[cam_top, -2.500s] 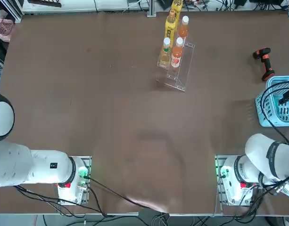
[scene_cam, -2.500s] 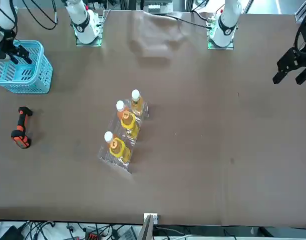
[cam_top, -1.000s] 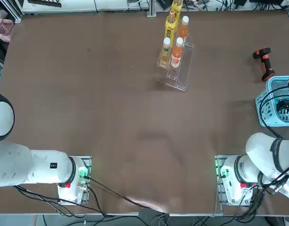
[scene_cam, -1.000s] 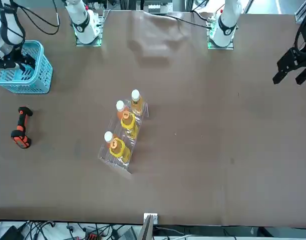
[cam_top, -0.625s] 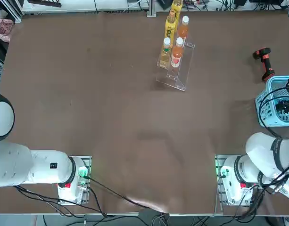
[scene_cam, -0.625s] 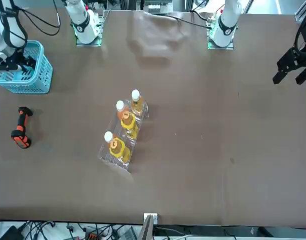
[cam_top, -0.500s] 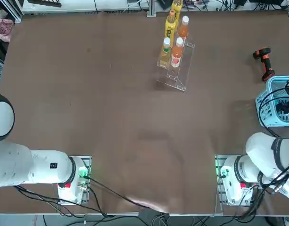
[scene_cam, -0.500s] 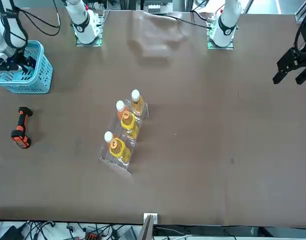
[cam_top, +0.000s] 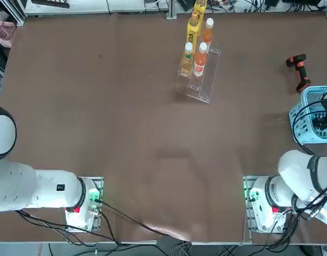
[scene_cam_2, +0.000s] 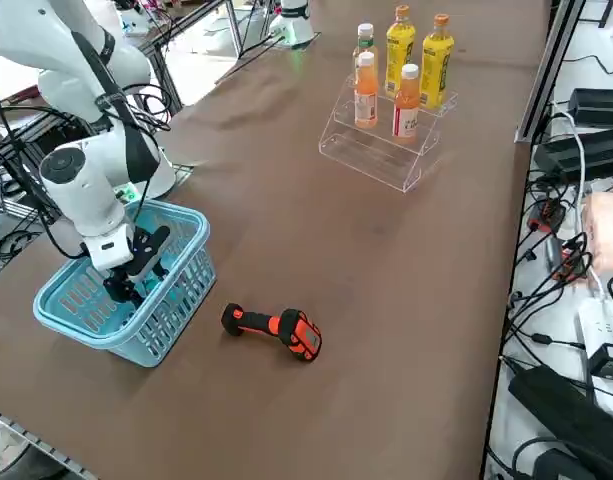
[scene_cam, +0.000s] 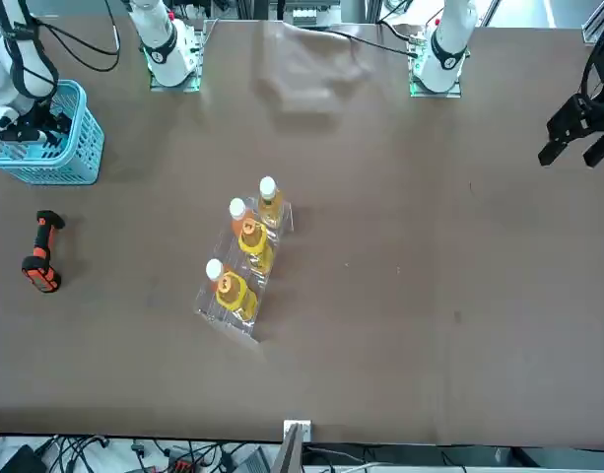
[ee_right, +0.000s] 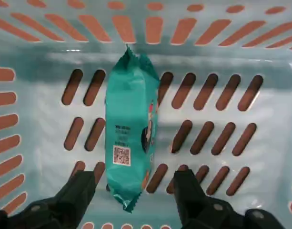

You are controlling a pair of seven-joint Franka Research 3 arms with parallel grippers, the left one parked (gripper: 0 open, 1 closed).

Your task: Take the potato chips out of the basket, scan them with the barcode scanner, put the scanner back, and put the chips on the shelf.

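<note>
In the front view, from left to right, the right gripper [ee_right: 132, 183] is held within the light blue basket [scene_cam: 80, 138], its fingers spread apart; between and ahead of them, in the right wrist view, the teal chips packet [ee_right: 131, 129] is seen lying on the basket's floor. The barcode scanner [scene_cam: 42, 251] is laid near the basket, on the table [scene_cam: 380, 296]. Farther right, bottles [scene_cam: 252, 246] are borne by the clear shelf [scene_cam: 223, 310].

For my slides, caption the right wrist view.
Open fingers above a teal chip packet in the blue basket.

Brown tabletop [cam_top: 126, 133], black cables [scene_cam_2: 556, 260] beyond its edge

Teal chip packet [ee_right: 131, 129] inside blue basket [ee_right: 45, 124]
</note>
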